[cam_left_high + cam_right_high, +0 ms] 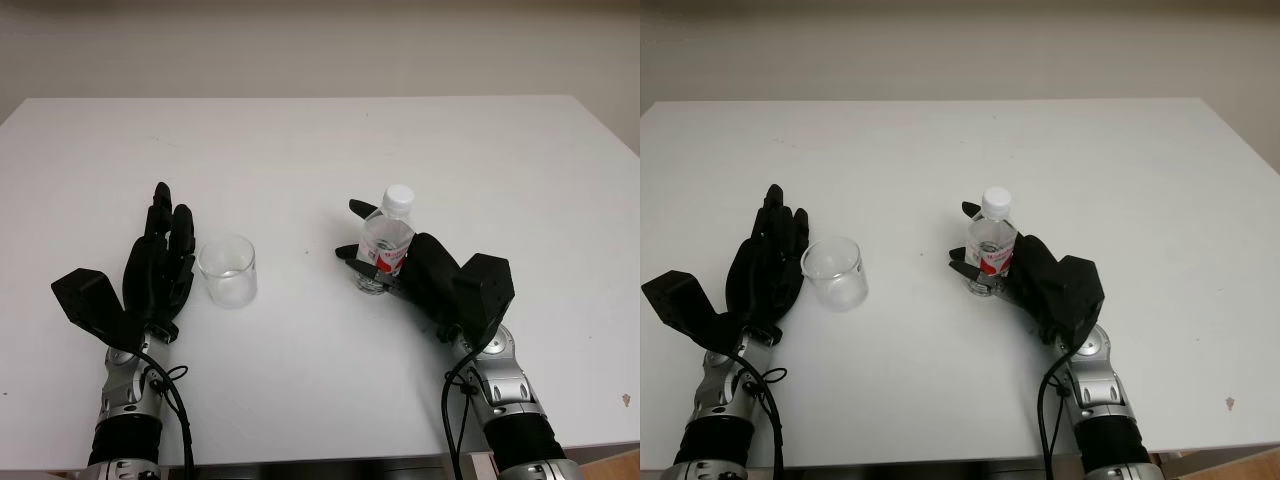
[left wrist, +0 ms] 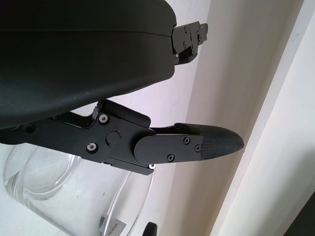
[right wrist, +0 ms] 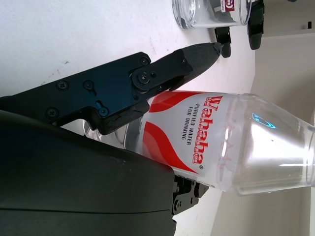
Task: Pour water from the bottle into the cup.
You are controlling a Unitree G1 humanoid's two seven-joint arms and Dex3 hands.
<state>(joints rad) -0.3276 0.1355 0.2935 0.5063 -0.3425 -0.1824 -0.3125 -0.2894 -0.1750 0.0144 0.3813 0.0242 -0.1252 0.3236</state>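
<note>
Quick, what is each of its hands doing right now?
Left hand: open, beside the cup, holding nothing.
Right hand: fingers opening around the upright bottle.

Open white table (image 1: 320, 150) across upper frame; lower centre blocked only by cup (image 1: 227, 270) and bottle with hand around it.

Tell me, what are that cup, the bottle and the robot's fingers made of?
The cup looks like clear plastic or glass; the table shows through it. The water bottle, between the right hand's fingers, seems thin clear plastic with a white cap and printed red label. The fingers look like matte black plastic, screwed together.
</note>
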